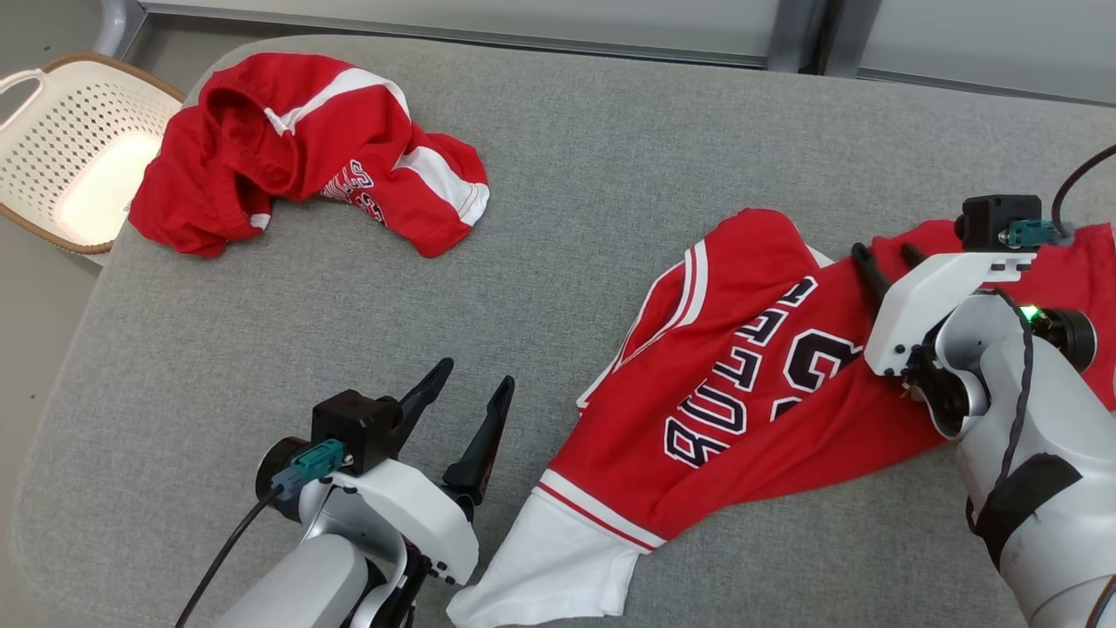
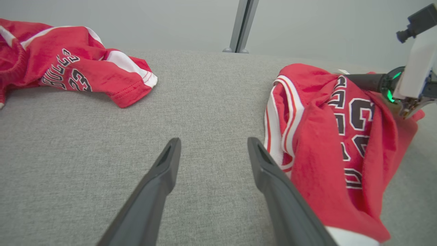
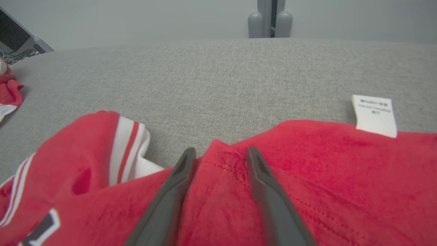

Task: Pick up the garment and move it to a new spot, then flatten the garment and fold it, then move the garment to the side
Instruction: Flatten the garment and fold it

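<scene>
The garment [image 1: 741,375] is a red jersey with white trim and dark lettering. It lies crumpled on the right half of the grey table, and also appears in the left wrist view [image 2: 324,143]. My right gripper [image 1: 885,257] is down on the jersey's far edge. In the right wrist view its jaws [image 3: 220,153] stand apart, straddling a raised fold of the red fabric [image 3: 307,164]. My left gripper [image 1: 475,375] hovers open over bare table to the left of the jersey, with nothing between its fingers [image 2: 170,160].
A second red garment [image 1: 296,148] lies bunched at the table's far left corner. Beyond that corner a cream perforated basket [image 1: 52,131] stands off the table. The grey cloth tabletop [image 1: 567,174] stretches between the two garments. A white label [image 3: 375,114] sticks out from the jersey's edge.
</scene>
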Robot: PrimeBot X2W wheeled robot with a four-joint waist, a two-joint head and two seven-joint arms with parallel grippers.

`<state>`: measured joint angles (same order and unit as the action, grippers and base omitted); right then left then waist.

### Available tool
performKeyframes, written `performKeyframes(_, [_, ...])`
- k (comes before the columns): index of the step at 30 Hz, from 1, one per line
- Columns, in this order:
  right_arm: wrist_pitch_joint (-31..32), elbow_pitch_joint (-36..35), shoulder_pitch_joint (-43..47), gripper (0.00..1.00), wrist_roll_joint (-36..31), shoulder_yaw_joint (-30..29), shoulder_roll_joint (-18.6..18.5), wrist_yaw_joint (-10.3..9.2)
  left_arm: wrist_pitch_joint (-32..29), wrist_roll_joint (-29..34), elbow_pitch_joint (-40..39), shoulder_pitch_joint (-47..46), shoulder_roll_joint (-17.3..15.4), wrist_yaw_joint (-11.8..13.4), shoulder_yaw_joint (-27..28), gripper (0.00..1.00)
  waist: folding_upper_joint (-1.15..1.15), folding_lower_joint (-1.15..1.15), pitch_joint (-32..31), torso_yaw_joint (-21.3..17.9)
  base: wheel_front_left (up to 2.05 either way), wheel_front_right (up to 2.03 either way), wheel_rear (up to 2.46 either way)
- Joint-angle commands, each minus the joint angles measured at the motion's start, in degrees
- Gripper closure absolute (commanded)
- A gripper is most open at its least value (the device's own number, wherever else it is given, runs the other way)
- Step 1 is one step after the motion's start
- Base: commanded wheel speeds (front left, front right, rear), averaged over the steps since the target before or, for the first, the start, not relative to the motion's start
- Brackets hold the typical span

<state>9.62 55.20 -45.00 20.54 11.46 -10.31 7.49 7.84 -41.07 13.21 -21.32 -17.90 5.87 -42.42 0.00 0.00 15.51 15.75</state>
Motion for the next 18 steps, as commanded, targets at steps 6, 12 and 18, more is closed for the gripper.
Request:
performKeyframes(6, [-2.84, 3.62, -1.07, 1.0, -2.24, -2.43, 0.88, 0.0, -0.05, -0.64, 0.48, 0.44, -0.65, 0.44, 0.23, 0.0, 0.0, 0.0, -0.77, -0.54, 0.0, 0.0, 0.0])
performKeyframes(12, [-7.75, 4.83, -1.08, 1.0, -3.11, -4.78, 1.68, 0.0, -0.48, -0.89, 0.38, 0.88, -1.33, 0.84, 0.29, 0.0, 0.0, 0.0, -2.33, -1.87, 0.0, 0.0, 0.0])
performKeyframes(18, [-13.29, 3.35, 2.15, 1.0, -1.42, -6.59, 3.11, -0.01, -0.52, -1.58, 0.37, 2.6, -2.11, 1.35, 0.47, 0.0, 0.0, 0.0, -5.16, -4.08, 0.0, 0.0, 0.0])
